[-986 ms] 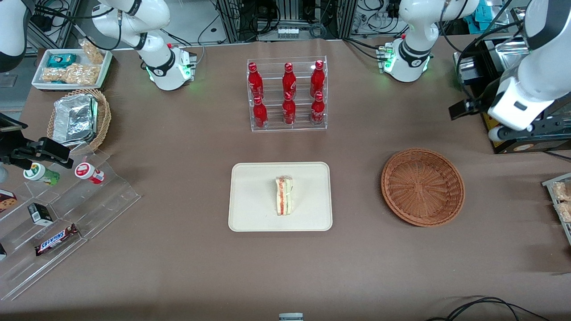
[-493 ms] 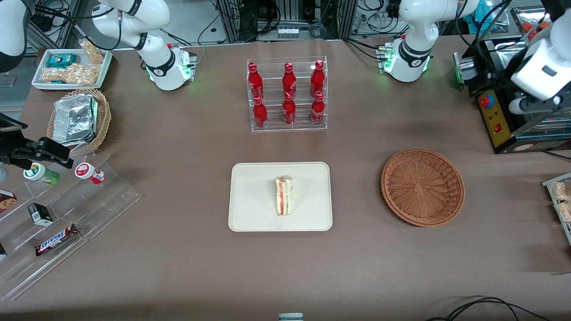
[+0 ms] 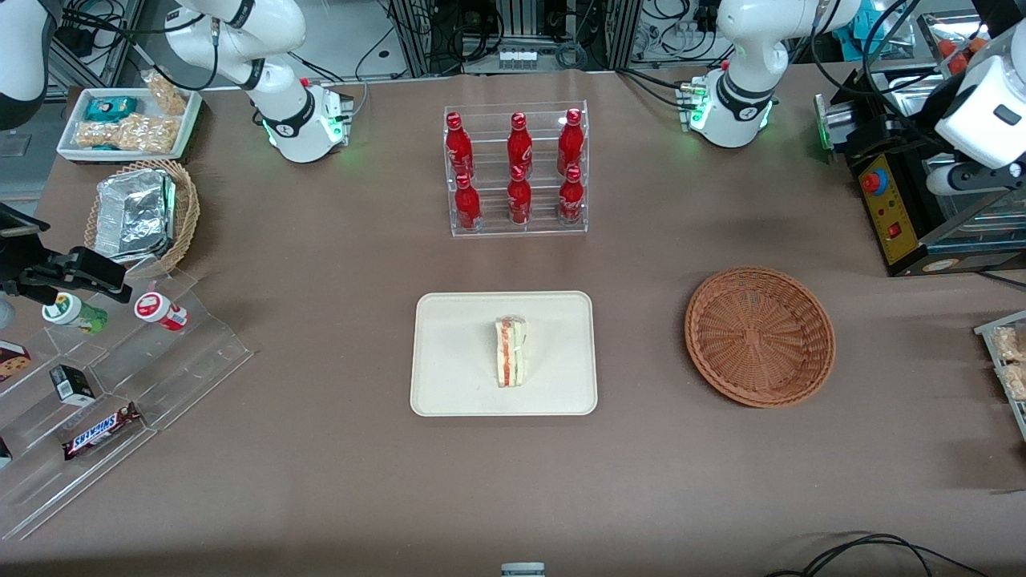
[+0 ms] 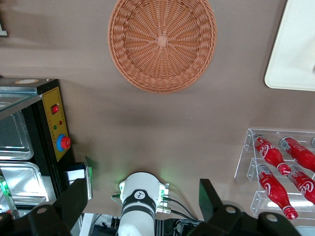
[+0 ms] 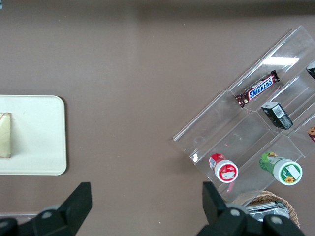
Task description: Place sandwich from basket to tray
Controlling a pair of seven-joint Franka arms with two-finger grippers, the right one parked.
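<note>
The sandwich (image 3: 510,353), a pale wedge with red and green layers, lies on the cream tray (image 3: 449,377) in the middle of the table. The reddish-brown wicker basket (image 3: 759,336) sits beside the tray, toward the working arm's end, with nothing in it. My left arm (image 3: 982,120) is raised high over the table's edge at that end. In the wrist view the gripper (image 4: 142,188) is open with nothing between its fingers. It looks down on the basket (image 4: 162,42) and a corner of the tray (image 4: 295,54).
A clear rack of red bottles (image 3: 517,168) stands farther from the front camera than the tray. A black control box with a red button (image 3: 890,208) sits under the raised arm. A stepped acrylic shelf of snacks (image 3: 120,377) and a foil-filled tan basket (image 3: 140,212) lie toward the parked arm's end.
The left arm has risen and drawn back toward its own end of the table, away from the basket. The sandwich has stayed put on the tray.
</note>
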